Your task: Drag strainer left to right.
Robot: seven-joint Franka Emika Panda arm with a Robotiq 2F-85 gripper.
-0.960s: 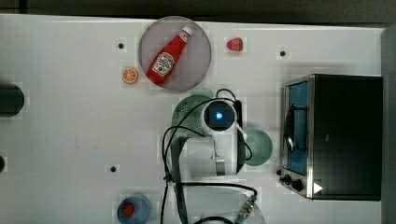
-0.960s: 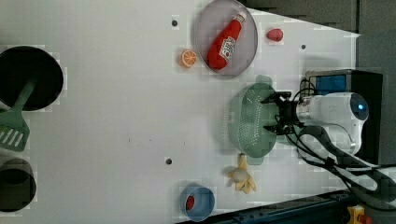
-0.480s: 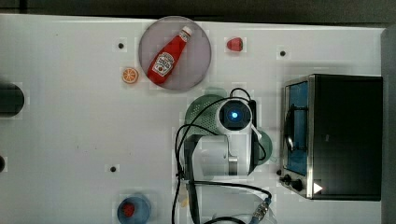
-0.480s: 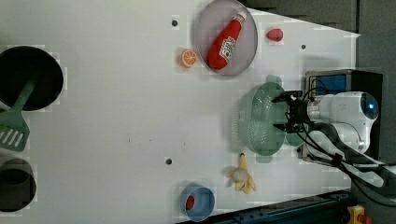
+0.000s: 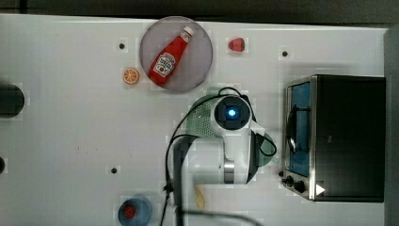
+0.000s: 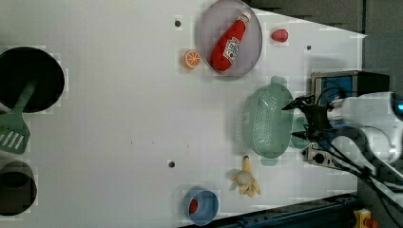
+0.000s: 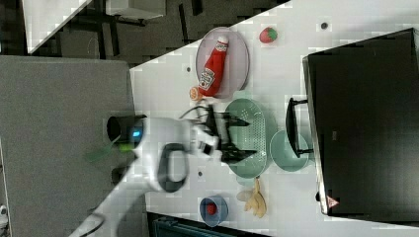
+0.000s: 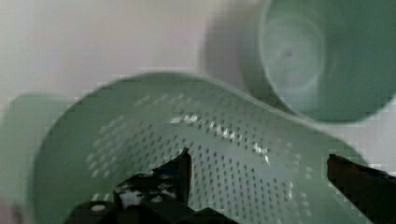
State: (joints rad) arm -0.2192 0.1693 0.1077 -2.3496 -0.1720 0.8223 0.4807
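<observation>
Now the strainer (image 6: 265, 121) sits on the white worktop (image 6: 119, 118) beside the black toaster oven (image 5: 346, 139), touching the mint cup (image 7: 289, 150) that stands between them. Over the strainer's oven-side rim, the tool (image 6: 298, 122) hangs with its fingers spread apart, gripping nothing.
</observation>
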